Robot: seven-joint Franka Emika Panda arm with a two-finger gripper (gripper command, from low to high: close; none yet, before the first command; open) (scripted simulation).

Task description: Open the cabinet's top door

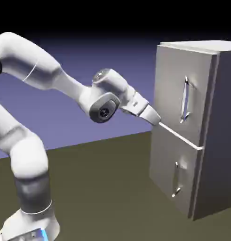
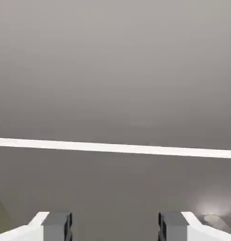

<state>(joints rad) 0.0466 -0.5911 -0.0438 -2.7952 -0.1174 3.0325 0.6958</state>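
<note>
Hand (image 1: pixel 158 122) spread, empty, level near the seam just below the top door (image 1: pixel 180 92) of the cabinet (image 1: pixel 216 141); perhaps touching, hard to tell.

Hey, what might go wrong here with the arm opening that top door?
The open white hand points at the seam between the two doors of the tall grey box-shaped cabinet, well away from the larger top door's long vertical silver bar handle. Driving forward would likely bump the flat panel; closing now grips nothing.
</note>
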